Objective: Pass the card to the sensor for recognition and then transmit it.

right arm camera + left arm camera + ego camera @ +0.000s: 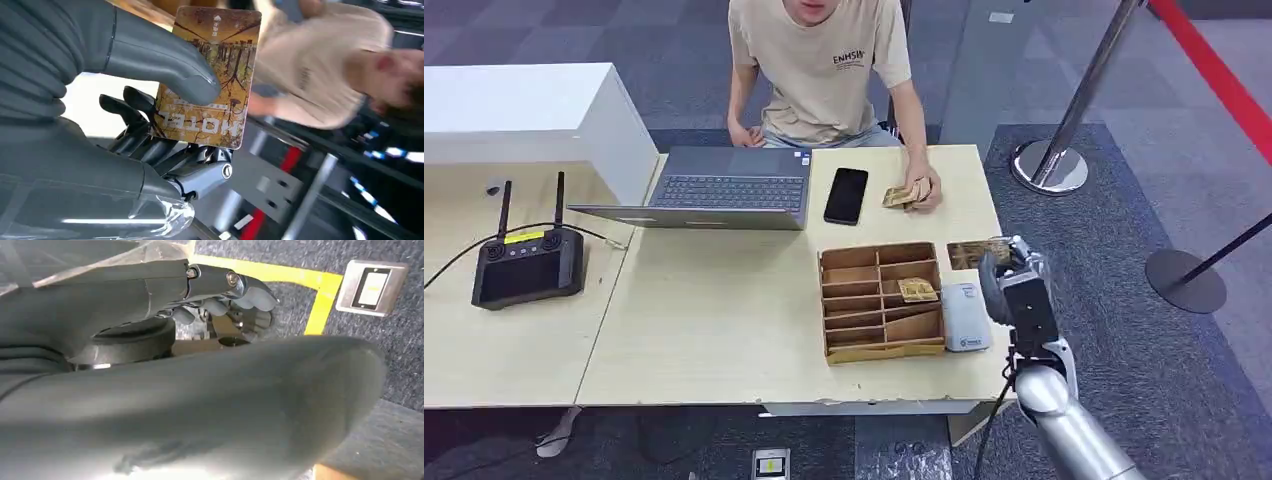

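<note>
While the right hand (pixel 1014 268) is pinching the card (pixel 977 252) between thumb (pixel 165 62) and fingers (pixel 132 107), it's hovering over the desk (pixel 724 310) at its right edge, just behind the white sensor (pixel 965 316). Card is lying roughly flat in the head view, long axis running toward the robot's left, sticking out over the desk behind the wooden tray (pixel 882 300). Sensor is sitting just right of the tray, nearer the robot than the card, so my read: next move needs the card pulled back and down onto it. Right arm is doing the job. Left hand (pixel 225 295) is hanging over the floor, fingers curled in, holding nothing. Person (pixel 824 65) is sitting across the desk, one hand (pixel 921 190) on other cards.
</note>
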Robot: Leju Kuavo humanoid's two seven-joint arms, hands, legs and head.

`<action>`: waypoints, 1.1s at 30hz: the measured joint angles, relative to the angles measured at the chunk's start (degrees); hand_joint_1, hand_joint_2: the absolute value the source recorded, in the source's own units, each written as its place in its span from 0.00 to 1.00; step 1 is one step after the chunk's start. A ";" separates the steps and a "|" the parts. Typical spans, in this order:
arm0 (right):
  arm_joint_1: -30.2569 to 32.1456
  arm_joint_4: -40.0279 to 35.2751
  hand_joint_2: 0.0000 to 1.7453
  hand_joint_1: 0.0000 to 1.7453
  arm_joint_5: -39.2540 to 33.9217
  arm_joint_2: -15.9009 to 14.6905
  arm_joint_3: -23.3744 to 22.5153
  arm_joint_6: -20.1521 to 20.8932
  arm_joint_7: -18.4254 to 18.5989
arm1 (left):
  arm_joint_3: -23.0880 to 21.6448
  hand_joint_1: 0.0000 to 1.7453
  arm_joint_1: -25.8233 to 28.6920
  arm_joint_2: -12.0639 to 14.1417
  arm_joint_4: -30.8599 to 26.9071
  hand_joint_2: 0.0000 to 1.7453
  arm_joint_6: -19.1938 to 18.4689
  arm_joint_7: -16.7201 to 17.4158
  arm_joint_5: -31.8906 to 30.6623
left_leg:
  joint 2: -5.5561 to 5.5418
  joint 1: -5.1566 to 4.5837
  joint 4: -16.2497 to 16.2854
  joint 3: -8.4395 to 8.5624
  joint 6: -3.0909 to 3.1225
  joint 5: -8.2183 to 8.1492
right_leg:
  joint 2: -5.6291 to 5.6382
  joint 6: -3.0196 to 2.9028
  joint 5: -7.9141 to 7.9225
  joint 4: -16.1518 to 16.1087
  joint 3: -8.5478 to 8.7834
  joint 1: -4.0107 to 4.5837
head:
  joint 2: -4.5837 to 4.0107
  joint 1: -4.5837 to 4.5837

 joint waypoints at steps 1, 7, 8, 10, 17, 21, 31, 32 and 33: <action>-0.12 -1.54 1.00 1.00 0.63 -0.02 -0.37 -0.07 0.04 | -0.24 0.00 -0.03 0.00 0.00 0.00 0.39 0.00 -0.76 | 0.00 0.00 0.00 -0.01 0.00 0.00 | 0.00 0.00 0.00 0.00 -0.01 0.00 | 0.00 0.02; -2.20 -7.98 1.00 1.00 0.89 -0.02 -1.70 1.60 0.57 | -1.62 0.00 -0.11 0.02 0.02 1.00 1.75 -0.72 -2.40 | 0.01 0.00 0.00 -0.02 0.00 0.00 | 0.00 0.00 0.00 0.00 -0.01 0.00 | 0.00 0.00; -2.87 -8.57 1.00 1.00 0.87 0.00 -1.79 1.97 0.66 | -1.79 0.00 -0.13 0.02 0.02 1.00 1.77 -0.76 -2.64 | 0.01 0.00 -0.01 -0.03 0.00 0.01 | 0.00 0.00 0.00 0.00 -0.01 0.00 | 0.00 0.00; -4.65 -9.35 1.00 1.00 1.68 0.00 -1.81 3.44 1.20 | -2.51 0.00 -0.20 0.04 0.02 1.00 1.59 -0.70 -3.43 | 0.01 0.00 -0.01 -0.03 -0.01 0.01 | 0.00 0.00 0.00 0.00 -0.01 0.00 | 0.00 0.00; -12.73 -7.77 1.00 1.00 7.21 0.55 -0.15 6.14 4.07 | -4.31 0.00 -1.39 0.31 0.04 1.00 -0.35 -0.04 -4.92 | 0.02 -0.02 0.00 -0.13 -0.02 0.03 | 0.02 -0.04 0.04 0.04 -0.10 -0.01 | -0.02 0.02; -17.07 -5.19 1.00 1.00 13.69 1.25 1.86 6.34 7.02 | -4.92 0.00 -1.97 0.44 0.04 0.00 -1.03 0.28 -5.48 | -0.04 -0.03 0.00 -0.16 -0.03 0.03 | -0.02 -0.03 0.03 0.04 -0.11 -0.01 | 0.00 -0.02; -27.36 4.53 1.00 1.00 50.98 2.14 10.60 8.94 20.78 | -5.81 0.00 -2.70 0.57 0.04 0.00 -2.41 1.38 -6.18 | -0.05 0.00 -0.01 -0.17 -0.03 0.03 | -0.03 -0.01 0.01 0.05 -0.13 0.01 | 0.00 0.00; -28.00 5.36 1.00 1.00 53.43 2.16 11.48 9.31 21.44 | -5.83 0.00 -2.73 0.57 0.04 0.00 -2.41 1.38 -6.31 | -0.05 0.00 -0.02 -0.17 -0.03 0.03 | -0.03 -0.01 0.01 0.05 -0.13 0.01 | 0.00 0.00; -28.52 6.11 1.00 1.00 55.30 2.19 12.40 9.71 22.01 | -5.88 0.00 -2.75 0.59 0.04 0.00 -2.41 1.40 -6.42 | -0.06 0.00 -0.02 -0.17 -0.03 0.03 | -0.03 -0.01 0.01 0.05 -0.13 0.01 | 0.00 0.02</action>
